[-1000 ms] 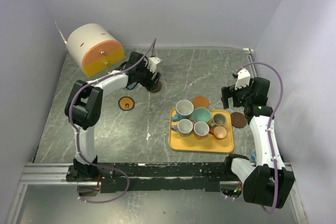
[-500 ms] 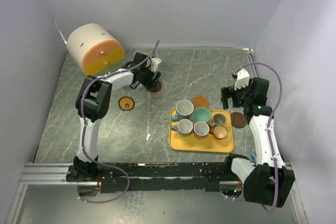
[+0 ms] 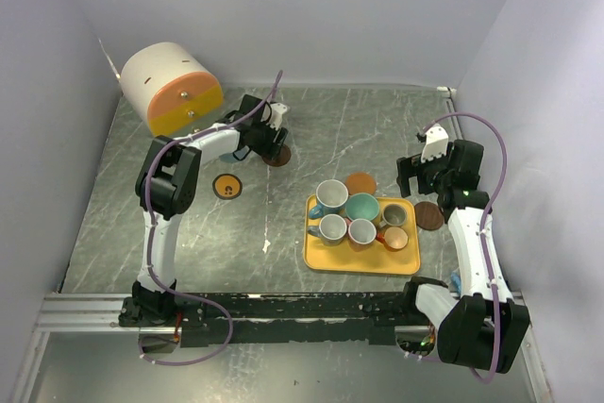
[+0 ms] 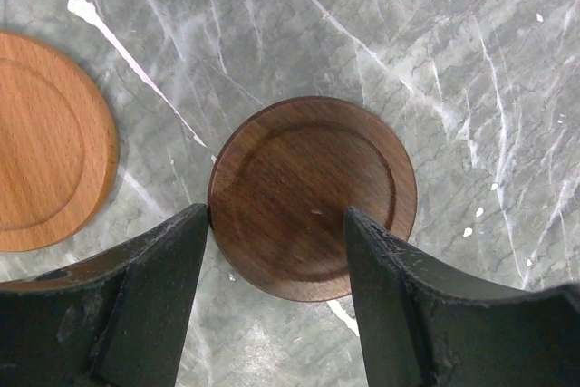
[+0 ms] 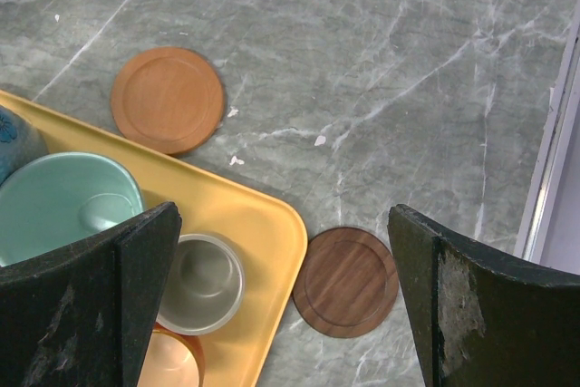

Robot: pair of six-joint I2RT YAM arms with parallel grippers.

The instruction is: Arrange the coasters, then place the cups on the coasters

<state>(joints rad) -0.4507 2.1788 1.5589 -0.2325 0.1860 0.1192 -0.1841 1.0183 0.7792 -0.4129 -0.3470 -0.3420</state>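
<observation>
A dark brown coaster lies flat on the marble table. My left gripper is open low over its near part: the left finger touches the rim and the right finger overlaps its top. A light orange coaster lies just to its left. From above, the left gripper is at the far left-centre, and a yellow-orange coaster with a dark centre lies nearer. Several cups crowd the yellow tray. My right gripper hangs wide open above the tray corner, an orange coaster and another dark brown coaster.
A big white-and-orange cylinder lies at the far left corner. Pale walls close in the table on three sides, and a white rail runs along the right edge. The teal cup and grey cup sit under the right gripper.
The left jaws have narrowed around the dark brown coaster, and the left arm's elbow has swung up and to the right. The right arm has stayed still.
</observation>
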